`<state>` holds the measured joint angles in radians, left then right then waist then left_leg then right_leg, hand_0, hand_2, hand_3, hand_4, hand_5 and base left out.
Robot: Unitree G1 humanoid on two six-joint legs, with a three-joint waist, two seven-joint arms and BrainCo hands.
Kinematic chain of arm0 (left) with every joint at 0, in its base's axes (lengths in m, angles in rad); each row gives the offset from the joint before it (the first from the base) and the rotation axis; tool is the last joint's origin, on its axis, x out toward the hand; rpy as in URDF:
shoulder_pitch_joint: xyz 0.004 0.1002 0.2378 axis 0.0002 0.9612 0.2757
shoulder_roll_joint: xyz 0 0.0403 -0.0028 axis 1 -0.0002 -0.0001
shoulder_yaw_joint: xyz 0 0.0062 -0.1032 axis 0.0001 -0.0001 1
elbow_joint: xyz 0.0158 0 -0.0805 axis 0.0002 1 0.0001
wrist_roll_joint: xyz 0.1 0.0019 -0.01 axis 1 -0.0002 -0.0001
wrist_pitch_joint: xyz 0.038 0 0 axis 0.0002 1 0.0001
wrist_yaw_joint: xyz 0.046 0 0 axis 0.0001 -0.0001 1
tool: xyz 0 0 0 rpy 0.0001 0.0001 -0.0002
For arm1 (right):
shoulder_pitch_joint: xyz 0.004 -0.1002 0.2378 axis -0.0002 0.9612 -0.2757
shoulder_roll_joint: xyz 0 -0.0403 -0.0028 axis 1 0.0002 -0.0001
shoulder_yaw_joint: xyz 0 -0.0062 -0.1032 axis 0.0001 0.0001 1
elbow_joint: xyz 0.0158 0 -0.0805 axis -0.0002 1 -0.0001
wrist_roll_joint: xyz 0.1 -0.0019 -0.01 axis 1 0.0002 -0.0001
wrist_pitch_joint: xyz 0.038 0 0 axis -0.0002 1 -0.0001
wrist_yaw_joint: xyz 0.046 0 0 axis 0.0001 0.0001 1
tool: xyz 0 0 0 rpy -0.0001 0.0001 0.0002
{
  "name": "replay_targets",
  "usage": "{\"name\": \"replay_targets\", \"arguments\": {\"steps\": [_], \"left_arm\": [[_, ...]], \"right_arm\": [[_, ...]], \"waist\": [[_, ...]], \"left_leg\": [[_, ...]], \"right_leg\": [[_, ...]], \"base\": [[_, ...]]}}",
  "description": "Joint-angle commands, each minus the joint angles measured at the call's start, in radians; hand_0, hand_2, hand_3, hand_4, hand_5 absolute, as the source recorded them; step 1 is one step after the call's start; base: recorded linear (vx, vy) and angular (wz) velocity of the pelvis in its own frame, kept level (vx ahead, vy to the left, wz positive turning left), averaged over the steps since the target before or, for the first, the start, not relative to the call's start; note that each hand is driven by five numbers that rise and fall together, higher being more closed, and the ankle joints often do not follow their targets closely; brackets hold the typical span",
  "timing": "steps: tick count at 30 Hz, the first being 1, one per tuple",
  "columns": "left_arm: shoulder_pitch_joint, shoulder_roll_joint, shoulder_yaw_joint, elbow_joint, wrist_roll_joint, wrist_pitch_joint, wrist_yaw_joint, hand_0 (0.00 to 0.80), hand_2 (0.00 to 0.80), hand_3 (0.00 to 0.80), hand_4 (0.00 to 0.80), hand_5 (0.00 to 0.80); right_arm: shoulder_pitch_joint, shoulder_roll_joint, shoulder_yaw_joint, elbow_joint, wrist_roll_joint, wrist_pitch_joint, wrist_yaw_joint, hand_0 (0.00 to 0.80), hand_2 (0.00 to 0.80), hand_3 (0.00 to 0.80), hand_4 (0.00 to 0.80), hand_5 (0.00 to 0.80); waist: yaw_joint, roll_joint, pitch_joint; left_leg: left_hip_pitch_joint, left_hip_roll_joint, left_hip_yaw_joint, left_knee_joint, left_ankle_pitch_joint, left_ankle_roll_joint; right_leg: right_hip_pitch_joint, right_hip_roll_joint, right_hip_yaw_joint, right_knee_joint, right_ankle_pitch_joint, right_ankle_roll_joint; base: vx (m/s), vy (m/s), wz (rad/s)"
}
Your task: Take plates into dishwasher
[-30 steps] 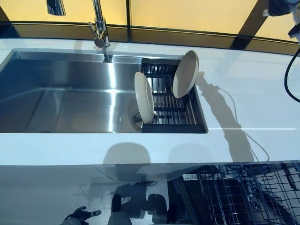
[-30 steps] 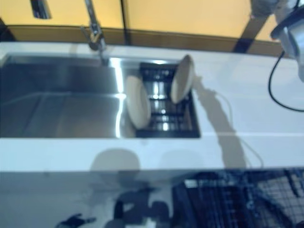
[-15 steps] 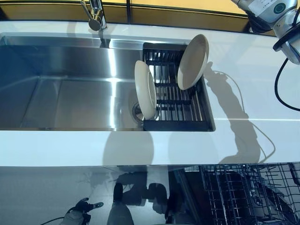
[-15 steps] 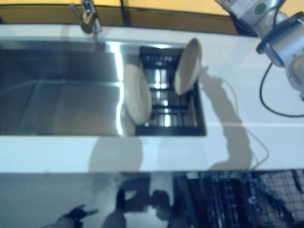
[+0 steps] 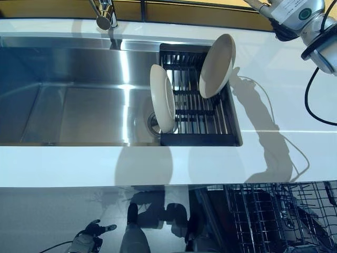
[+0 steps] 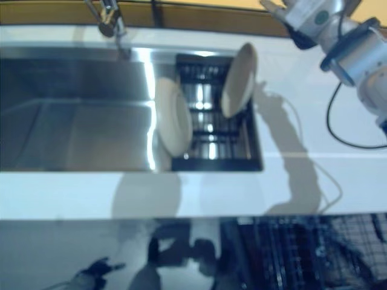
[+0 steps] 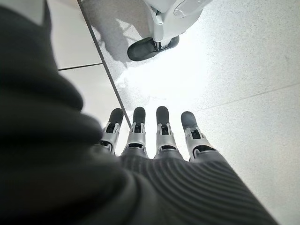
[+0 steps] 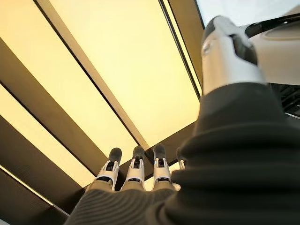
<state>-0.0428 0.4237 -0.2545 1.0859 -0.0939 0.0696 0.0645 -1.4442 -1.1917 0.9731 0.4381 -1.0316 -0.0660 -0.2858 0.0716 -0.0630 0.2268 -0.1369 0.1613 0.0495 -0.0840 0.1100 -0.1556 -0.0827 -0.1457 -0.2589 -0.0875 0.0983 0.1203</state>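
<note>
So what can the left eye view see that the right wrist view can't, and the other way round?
The left eye view shows the steel sink, the faucet, two cream plates standing on edge, one at the dark rack's left side and one leaning at its back right, the white counter and the dishwasher basket below. Only the right wrist view shows the right hand close up, fingers straight and holding nothing, against yellow panels with dark bars. Both share the raised right arm and the yellow panels; neither shows a plate being held.
</note>
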Motion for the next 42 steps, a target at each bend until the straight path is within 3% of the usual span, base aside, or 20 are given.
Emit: {"name": "replay_targets", "arguments": {"steps": [1,26,42], "left_arm": [[-0.037,0.036,-0.043,0.029,-0.015,-0.02,0.0,0.0,0.0,0.0,0.0,0.0],[-0.051,0.02,-0.054,0.013,-0.066,-0.045,0.001,0.0,0.0,0.0,0.0,0.0],[-0.046,0.016,-0.058,0.005,-0.071,-0.054,-0.003,0.0,0.0,0.0,0.0,0.0]], "right_arm": [[-0.054,-0.037,-0.022,0.026,-0.015,0.022,-0.004,0.0,0.0,0.0,0.0,0.0],[-0.074,0.007,0.017,-0.007,-0.085,-0.018,0.04,0.0,0.0,0.0,0.0,0.0],[-0.061,0.014,0.016,-0.047,-0.144,-0.052,0.031,0.0,0.0,0.0,0.0,0.0]], "waist": [[0.04,-0.013,0.01],[0.042,0.019,0.073],[0.041,0.022,0.088]], "left_leg": [[-0.01,-0.064,-0.028,-0.003,-0.047,0.065],[-0.047,-0.08,-0.042,-0.003,-0.037,0.068],[-0.052,-0.081,-0.042,-0.003,-0.036,0.069]], "right_leg": [[-0.017,-0.05,0.006,0.0,0.011,0.07],[-0.059,-0.057,0.009,0.0,0.02,0.063],[-0.071,-0.057,0.011,0.002,0.022,0.062]], "base": [[0.0,0.0,0.0],[0.0,0.0,0.0],[0.0,0.0,0.0]]}}
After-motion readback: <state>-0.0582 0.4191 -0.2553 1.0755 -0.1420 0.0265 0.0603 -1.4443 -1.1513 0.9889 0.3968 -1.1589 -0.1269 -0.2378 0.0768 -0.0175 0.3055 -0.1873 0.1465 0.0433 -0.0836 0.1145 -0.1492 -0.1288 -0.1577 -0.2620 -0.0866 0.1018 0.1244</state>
